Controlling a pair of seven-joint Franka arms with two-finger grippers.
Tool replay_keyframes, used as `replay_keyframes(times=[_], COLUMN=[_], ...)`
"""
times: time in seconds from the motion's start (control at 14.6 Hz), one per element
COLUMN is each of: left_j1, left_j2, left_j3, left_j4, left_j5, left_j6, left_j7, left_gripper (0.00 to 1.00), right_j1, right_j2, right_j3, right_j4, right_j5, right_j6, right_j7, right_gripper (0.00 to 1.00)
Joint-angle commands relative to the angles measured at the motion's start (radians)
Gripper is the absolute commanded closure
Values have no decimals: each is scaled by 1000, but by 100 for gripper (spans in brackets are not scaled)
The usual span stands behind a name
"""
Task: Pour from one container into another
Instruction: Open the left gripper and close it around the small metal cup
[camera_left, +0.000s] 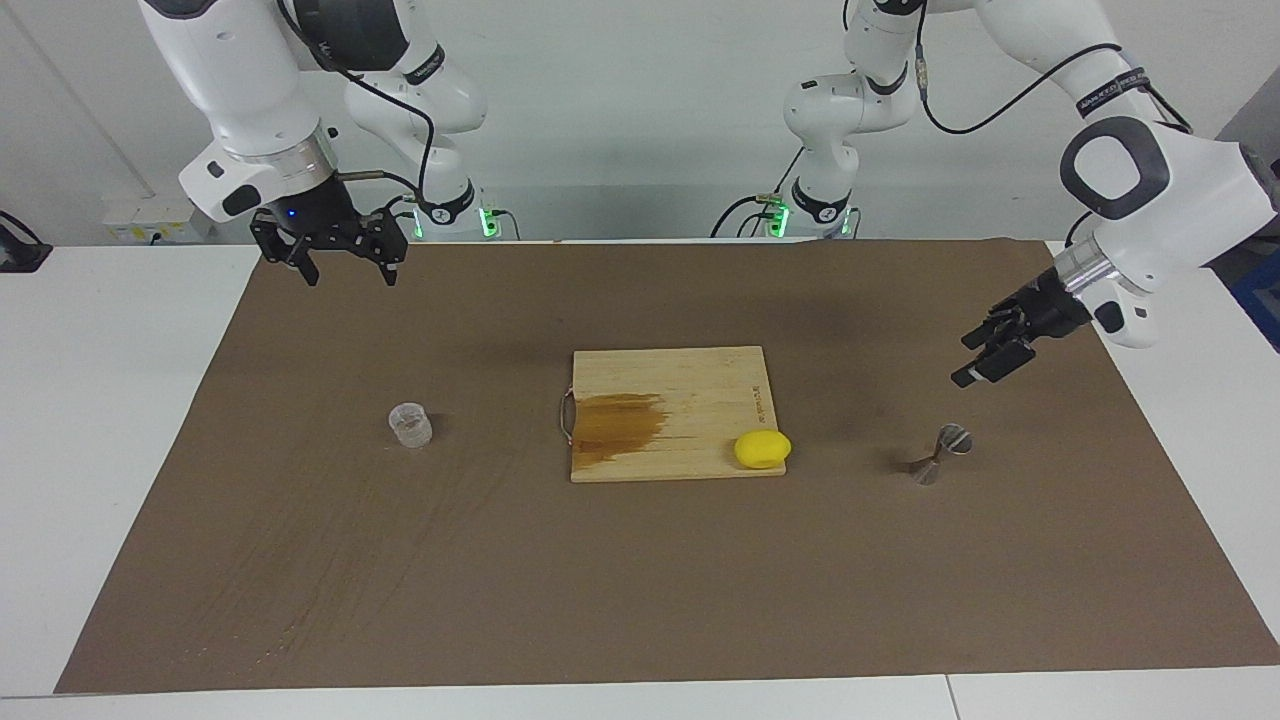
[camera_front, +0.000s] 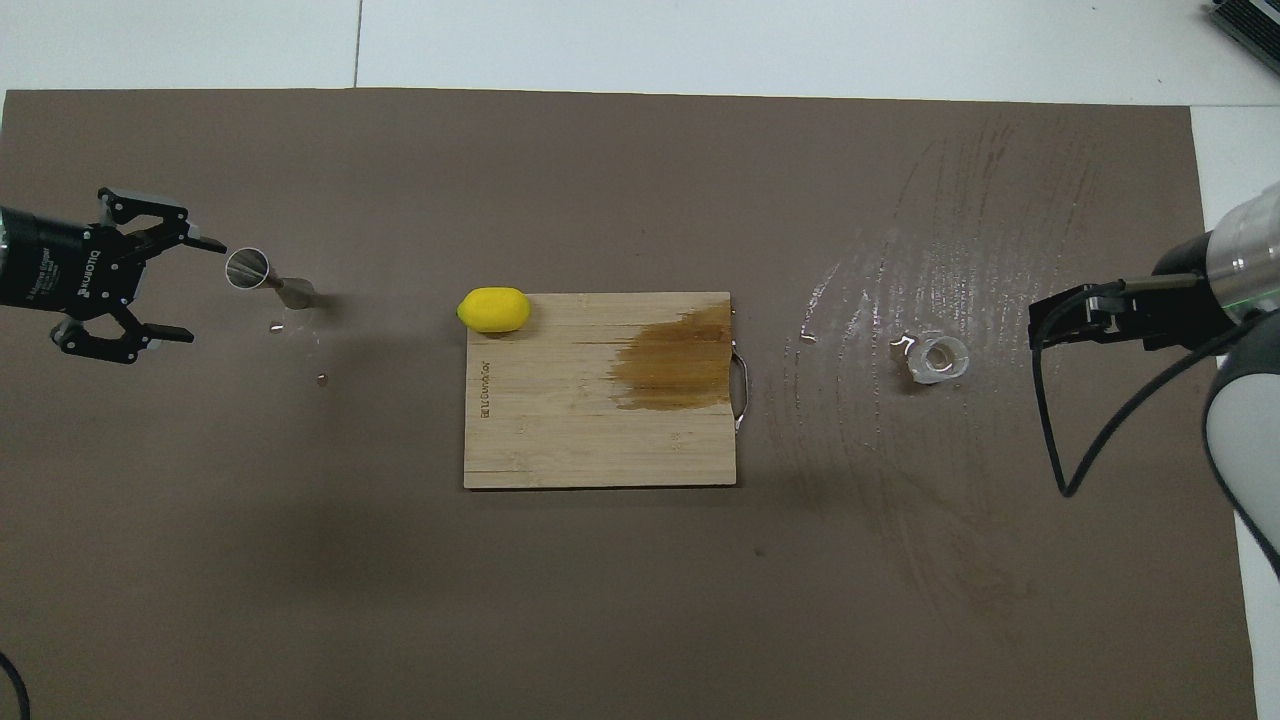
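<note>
my left gripper (camera_front: 170, 288) hangs spread wide and empty just beside the jigger (camera_left: 941, 454), which stands upright at the left arm's end of the cutting board (camera_left: 672, 413). clear cup (camera_left: 410, 424) sits at the board's other end; right gripper (camera_left: 343, 257) open, waiting, well apart from it.

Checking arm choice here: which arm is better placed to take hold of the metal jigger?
Left, probably. The left gripper hangs open just above and beside the jigger at its end of the mat. The right gripper, also open, waits above the mat's right side, nearer the clear cup.
</note>
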Motion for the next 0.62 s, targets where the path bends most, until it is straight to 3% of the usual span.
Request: replay_keyframes(times=[0.0, 0.27, 0.55], left_j1=[14, 70, 87], left_j2=[-120, -72, -7], left_j3=[11, 10, 8], left_j4=[-272, -322, -349], left_j5=[-232, -519, -740], left_j6=[227, 330, 335], left_j7=[-184, -389, -410], left_gripper=[0, 0, 0], right_j1=[-17, -17, -17], right_j2=[8, 8, 8], right_j3=[7, 7, 7], right_j4=[18, 18, 18], right_j5=[27, 27, 27], right_j6=[-21, -21, -21], right_j7=[-6, -6, -6], right_gripper=[0, 1, 1])
